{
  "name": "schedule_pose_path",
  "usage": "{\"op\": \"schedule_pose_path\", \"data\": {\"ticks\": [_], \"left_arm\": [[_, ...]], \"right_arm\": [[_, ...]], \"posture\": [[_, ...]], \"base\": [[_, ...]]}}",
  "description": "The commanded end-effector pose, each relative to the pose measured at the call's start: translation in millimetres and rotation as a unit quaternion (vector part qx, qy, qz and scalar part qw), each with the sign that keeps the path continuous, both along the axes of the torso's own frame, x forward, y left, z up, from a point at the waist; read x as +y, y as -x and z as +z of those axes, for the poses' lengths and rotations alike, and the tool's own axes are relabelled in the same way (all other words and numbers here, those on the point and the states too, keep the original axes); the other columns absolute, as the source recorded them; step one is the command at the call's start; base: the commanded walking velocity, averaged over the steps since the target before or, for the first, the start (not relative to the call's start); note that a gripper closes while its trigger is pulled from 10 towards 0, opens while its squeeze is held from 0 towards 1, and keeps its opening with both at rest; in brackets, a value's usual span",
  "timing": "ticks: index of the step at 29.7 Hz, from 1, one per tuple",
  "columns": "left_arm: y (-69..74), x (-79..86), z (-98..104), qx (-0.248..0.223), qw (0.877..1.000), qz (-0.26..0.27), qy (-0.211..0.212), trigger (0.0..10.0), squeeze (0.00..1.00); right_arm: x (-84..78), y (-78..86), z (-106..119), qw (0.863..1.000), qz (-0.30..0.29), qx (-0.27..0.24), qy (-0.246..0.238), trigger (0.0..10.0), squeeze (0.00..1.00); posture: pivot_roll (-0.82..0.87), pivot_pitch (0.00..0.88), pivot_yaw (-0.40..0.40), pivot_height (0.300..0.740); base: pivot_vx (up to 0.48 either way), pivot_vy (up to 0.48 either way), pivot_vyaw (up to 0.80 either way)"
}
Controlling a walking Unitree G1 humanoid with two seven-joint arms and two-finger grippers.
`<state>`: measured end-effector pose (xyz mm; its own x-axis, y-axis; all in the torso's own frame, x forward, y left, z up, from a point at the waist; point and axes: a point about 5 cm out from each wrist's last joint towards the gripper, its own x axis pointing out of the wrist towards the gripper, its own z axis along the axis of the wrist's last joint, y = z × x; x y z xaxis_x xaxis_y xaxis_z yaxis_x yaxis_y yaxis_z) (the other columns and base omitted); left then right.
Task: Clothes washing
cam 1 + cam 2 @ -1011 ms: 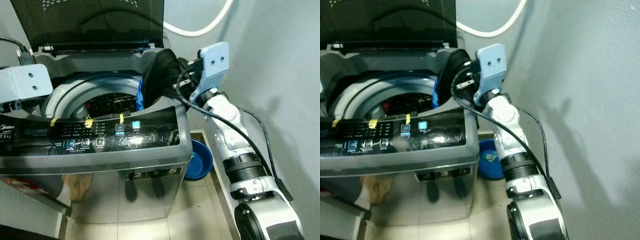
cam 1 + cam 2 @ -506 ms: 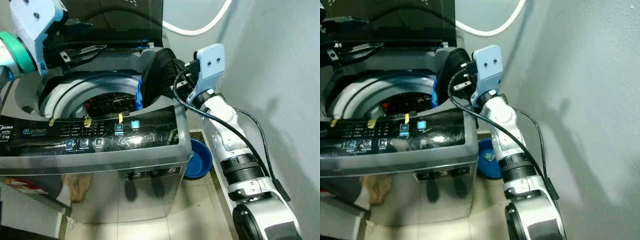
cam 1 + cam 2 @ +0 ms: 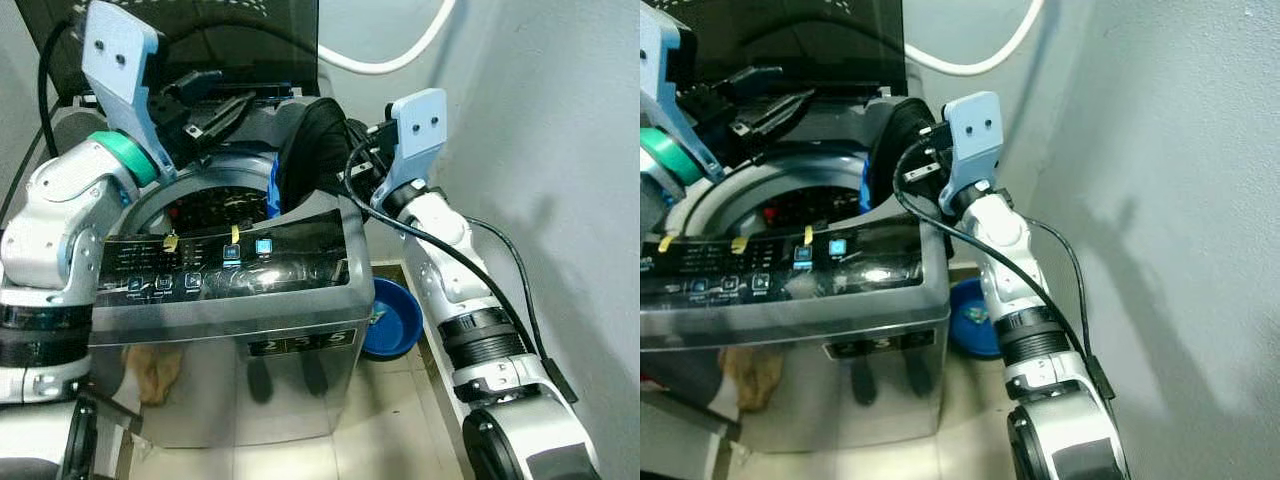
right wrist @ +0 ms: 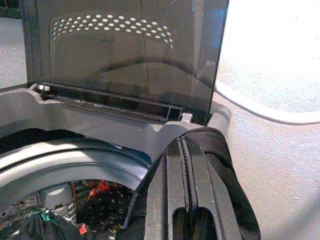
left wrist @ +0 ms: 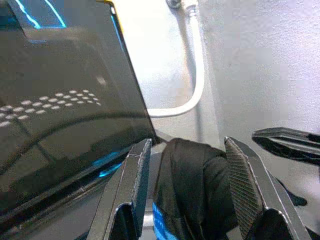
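A black garment [image 3: 310, 140] with a blue patch stands in a hump on the right rim of the open top-loading washing machine [image 3: 230, 265]. My right gripper [image 3: 352, 168] reaches into it from the right, and its shut fingers [image 4: 184, 150] are wrapped by the black cloth [image 4: 225, 165]. My left gripper [image 3: 245, 108] hovers over the back of the tub, open and pointing at the garment. In the left wrist view the black garment [image 5: 195, 185] lies just beyond the spread fingers [image 5: 135, 180]. Dark and red clothes lie in the drum [image 4: 90, 200].
The dark lid [image 3: 200, 30] stands upright behind the tub. A white hose [image 3: 380, 65] curves along the wall. A blue basin [image 3: 395, 315] sits on the floor between the machine and the right wall, which is close to my right arm.
My left arm has risen from the left edge and swung over the tub, so its open gripper now points at the garment. The right gripper and garment have hardly moved.
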<state>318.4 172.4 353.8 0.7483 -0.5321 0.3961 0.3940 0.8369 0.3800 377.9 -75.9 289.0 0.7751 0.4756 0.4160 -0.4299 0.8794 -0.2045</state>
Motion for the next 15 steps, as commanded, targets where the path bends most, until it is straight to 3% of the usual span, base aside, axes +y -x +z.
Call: {"op": "schedule_pose_path", "data": {"ticks": [1, 3, 8, 10, 15], "left_arm": [[6.9, -13.6, -6, -0.014, 0.999, -0.012, -0.036, 10.0, 0.0], [16.7, -31.8, -15, -0.039, 0.997, -0.012, -0.063, 10.0, 0.0], [27.1, -54.3, -20, -0.072, 0.996, -0.001, -0.055, 10.0, 0.0], [28.9, -66.4, -13, -0.094, 0.995, -0.003, -0.045, 10.0, 0.0], [32.5, -76.2, -1, -0.117, 0.992, -0.01, -0.038, 10.0, 0.0]], "right_arm": [[3.2, 0.7, -16, 0.999, 0.017, 0.028, 0.028, 10.0, 0.0], [4.8, 2.3, -31, 0.995, 0.047, 0.057, 0.062, 10.0, 0.0], [3.7, 2.9, -45, 0.988, 0.072, 0.083, 0.106, 10.0, 0.0], [3.0, 0.7, -48, 0.985, 0.072, 0.088, 0.126, 10.0, 0.0], [2.9, -7.1, -47, 0.986, 0.044, 0.094, 0.128, 10.0, 0.0]], "posture": [[0.14, 0.143, 0.088, 0.74], [0.14, 0.143, 0.073, 0.74], [0.13, 0.142, 0.061, 0.74], [0.14, 0.136, 0.04, 0.74], [0.14, 0.13, 0.027, 0.74]], "base": [[0.0, 0.0, 0.0], [0.0, 0.0, 0.0], [0.0, 0.0, 0.0], [0.0, 0.0, 0.0], [0.0, 0.0, 0.0]]}}
